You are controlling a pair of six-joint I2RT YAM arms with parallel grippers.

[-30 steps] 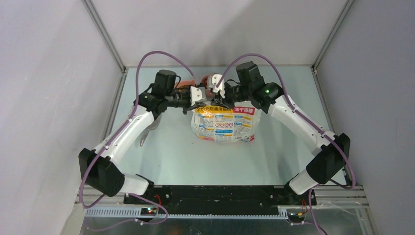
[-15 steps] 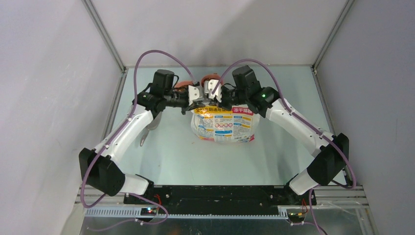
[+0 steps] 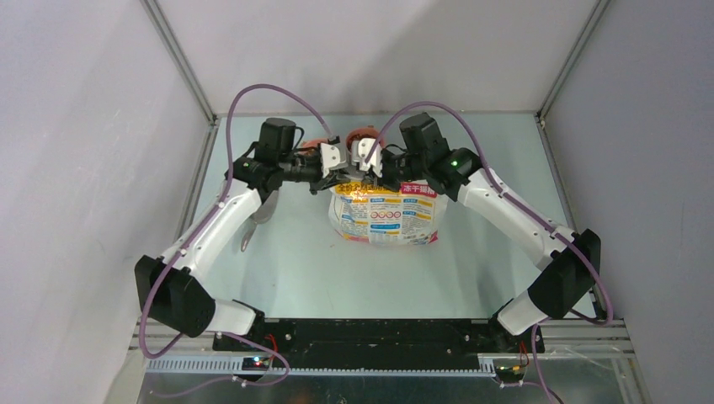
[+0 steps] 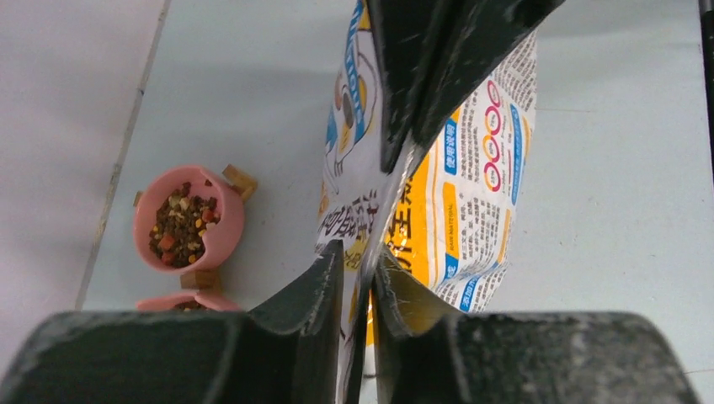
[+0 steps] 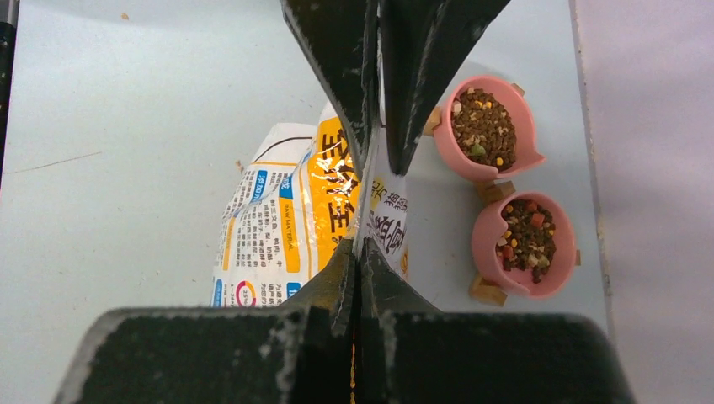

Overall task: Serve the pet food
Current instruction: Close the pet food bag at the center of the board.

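The overhead camera looks down from 6 o'clock toward 12, distant. Both wrist cameras look down closely, sharing the printed bag (image 4: 471, 168) and the pet food (image 4: 179, 229).

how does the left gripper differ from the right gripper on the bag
The left gripper stands slightly parted, with a gap around the top edge of the bag; the right gripper is pressed shut on that edge. The left gripper reaches from the bag's left, the right gripper from its right. Both meet at the bag's top, close together.
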